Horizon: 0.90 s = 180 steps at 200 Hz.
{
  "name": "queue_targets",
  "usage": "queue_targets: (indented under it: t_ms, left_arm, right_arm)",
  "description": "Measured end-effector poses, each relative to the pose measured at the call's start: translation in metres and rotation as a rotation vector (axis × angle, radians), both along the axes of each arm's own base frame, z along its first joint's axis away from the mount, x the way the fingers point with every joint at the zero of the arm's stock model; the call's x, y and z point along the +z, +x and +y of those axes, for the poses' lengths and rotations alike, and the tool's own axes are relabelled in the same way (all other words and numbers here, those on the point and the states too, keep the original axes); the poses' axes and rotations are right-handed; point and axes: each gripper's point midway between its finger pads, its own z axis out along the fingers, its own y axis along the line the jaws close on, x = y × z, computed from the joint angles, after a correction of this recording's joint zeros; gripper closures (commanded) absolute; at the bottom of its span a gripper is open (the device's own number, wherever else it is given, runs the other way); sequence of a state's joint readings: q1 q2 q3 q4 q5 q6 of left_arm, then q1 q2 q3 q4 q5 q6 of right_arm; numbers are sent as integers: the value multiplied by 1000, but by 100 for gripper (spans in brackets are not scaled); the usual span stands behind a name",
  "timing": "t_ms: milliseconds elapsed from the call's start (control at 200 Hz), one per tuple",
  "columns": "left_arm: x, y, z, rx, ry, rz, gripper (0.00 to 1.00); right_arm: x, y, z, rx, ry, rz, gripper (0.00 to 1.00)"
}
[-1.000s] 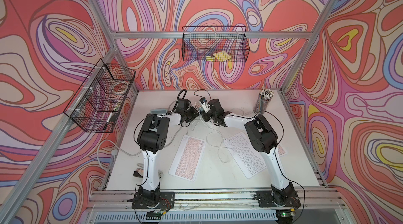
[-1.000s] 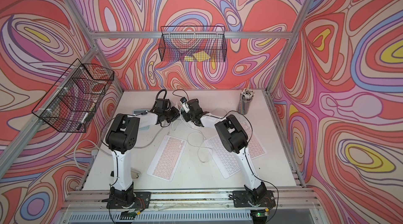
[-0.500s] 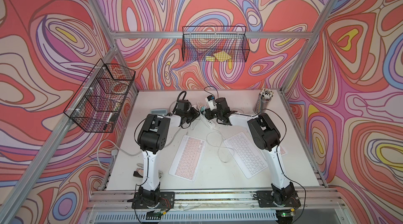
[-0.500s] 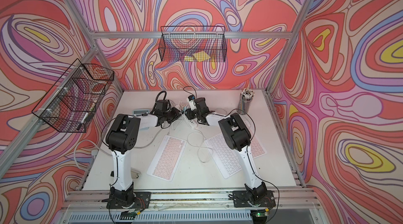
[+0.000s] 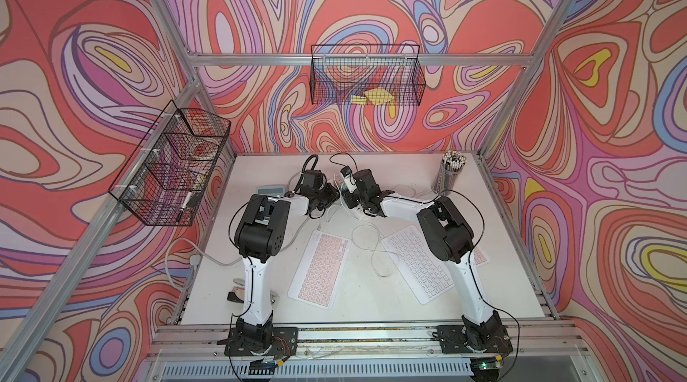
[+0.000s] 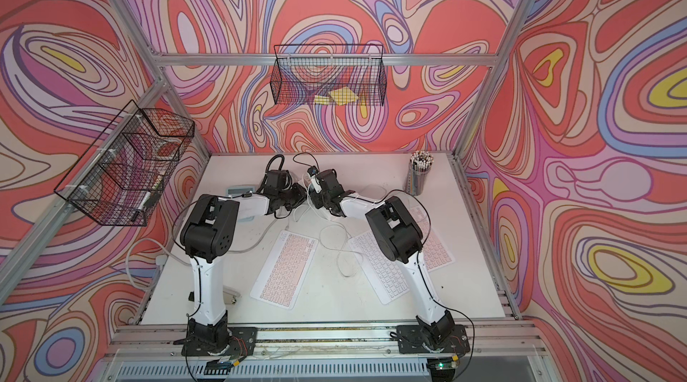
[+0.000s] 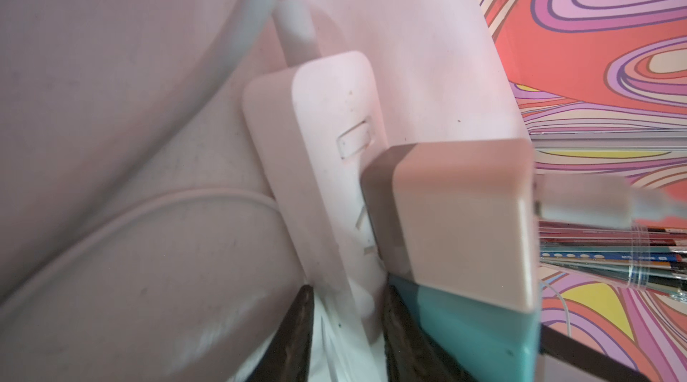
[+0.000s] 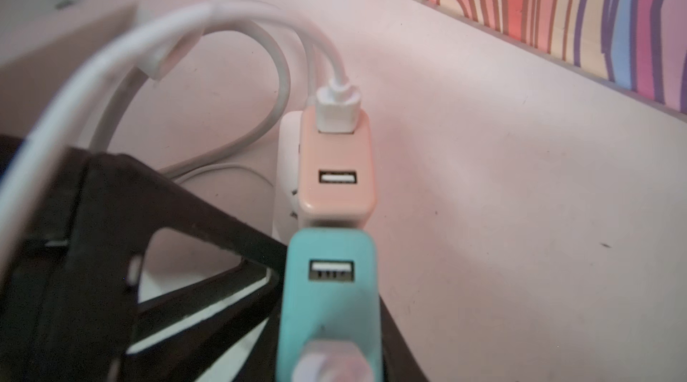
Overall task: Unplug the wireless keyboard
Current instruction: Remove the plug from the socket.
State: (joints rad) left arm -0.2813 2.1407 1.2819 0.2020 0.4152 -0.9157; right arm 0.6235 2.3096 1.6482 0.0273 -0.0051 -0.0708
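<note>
At the far centre of the table (image 5: 371, 311), both arms meet over a white power strip (image 7: 327, 160). The left gripper (image 7: 345, 296) is clamped across the strip, with its dark fingers (image 7: 297, 328) pressed to either side. A pink charger (image 8: 336, 175) sits in the strip with a white USB plug (image 8: 336, 114) seated in it, and a teal charger (image 8: 331, 287) touches it. The right gripper (image 5: 348, 192) holds the teal charger. Nearer, the pink keyboard (image 5: 320, 273) lies left of the white keyboard (image 5: 418, 265), with a thin cable (image 5: 373, 246) looping between them.
</note>
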Motion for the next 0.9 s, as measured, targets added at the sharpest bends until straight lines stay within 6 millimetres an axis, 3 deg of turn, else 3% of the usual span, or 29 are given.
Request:
queue_targets:
  t_ms: [260, 596, 901]
  left_arm:
    - [1, -1, 0, -4, 4, 2, 68]
    - [1, -2, -7, -28, -2, -14, 68]
    - [2, -2, -12, -27, -29, -20, 67]
  right_arm:
    - [0, -2, 0, -3, -44, -22, 88]
    - [3, -1, -15, 6, 397, 168, 89]
    - [1, -1, -17, -11, 420, 197, 90]
